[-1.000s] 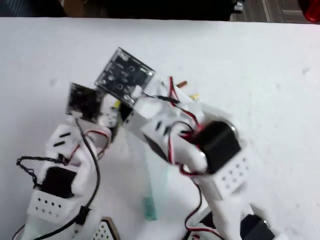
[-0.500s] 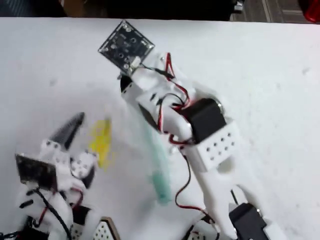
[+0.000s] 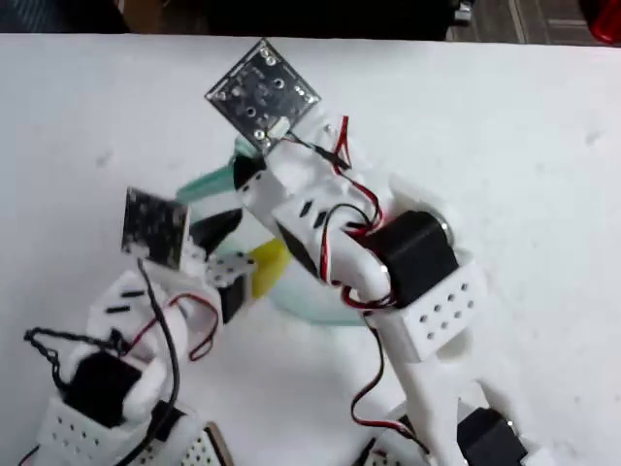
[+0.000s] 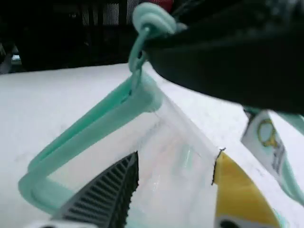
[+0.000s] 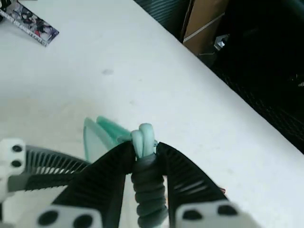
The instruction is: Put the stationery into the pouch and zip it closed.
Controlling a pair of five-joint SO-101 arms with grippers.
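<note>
Half a second ago the left gripper was low by the near left edge, away from the pouch. Now it has come up and sits right at the pouch. Back then the pouch hung as a long thin strip. Now it hangs in a wide curve above the white table, under the right arm's wrist and between the two grippers. The right gripper has stayed near the same far spot.

The pouch is soft see-through plastic with a thick mint green band along its edge. A small white tag hangs on it. Its pull loop is a twisted, knotted mint cord. The right gripper's two black ribbed fingers are squeezed tight on that loop.

The left gripper's black finger is pointed and has little ridges. A flat yellow piece stands across from it. I cannot tell if that is a finger or a thing. The two stand wide apart, with the clear pouch wall in the gap.

A printed card lies flat far off on the table.
</note>
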